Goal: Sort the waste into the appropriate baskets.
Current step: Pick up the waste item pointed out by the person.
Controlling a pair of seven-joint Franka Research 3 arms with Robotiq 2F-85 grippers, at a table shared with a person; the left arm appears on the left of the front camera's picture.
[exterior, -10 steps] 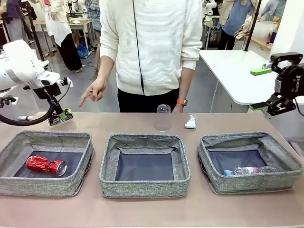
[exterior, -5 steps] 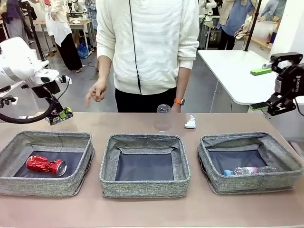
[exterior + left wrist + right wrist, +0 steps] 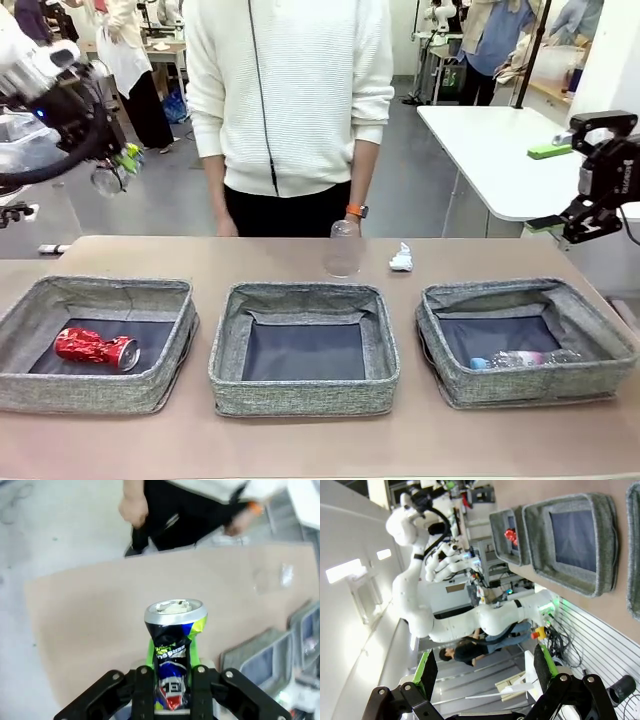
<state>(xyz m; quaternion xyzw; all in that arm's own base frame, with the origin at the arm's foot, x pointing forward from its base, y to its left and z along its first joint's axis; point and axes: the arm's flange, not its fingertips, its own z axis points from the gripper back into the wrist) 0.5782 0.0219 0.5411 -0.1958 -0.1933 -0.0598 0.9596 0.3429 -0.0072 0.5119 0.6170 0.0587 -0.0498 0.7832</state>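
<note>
High at the far left, my left gripper (image 3: 118, 165) is shut on the crushed dark multicolour-printed can (image 3: 108, 178). The left wrist view has the can (image 3: 174, 635) upright between the fingers (image 3: 141, 690), above the table. My right gripper (image 3: 545, 187) hangs open and empty off the table's right side, its green pads (image 3: 426, 672) wide apart. Three grey woven baskets stand in a row: the left one (image 3: 60, 385) holds a crushed red can (image 3: 95, 347), the middle one (image 3: 230, 350) holds nothing, the right one (image 3: 600, 375) holds a clear bottle (image 3: 520, 358). Behind them sit a clear cup (image 3: 343, 248) and a paper wad (image 3: 401, 258).
A person in a white sweater (image 3: 290, 90) stands at the far edge, arms down. A white side table (image 3: 490, 150) sits at the right behind my right arm. Bare tabletop (image 3: 320, 445) runs in front of the baskets.
My left gripper has risen well above the table with the can. The person dropped the pointing hand and shifted left. My right arm has not moved.
</note>
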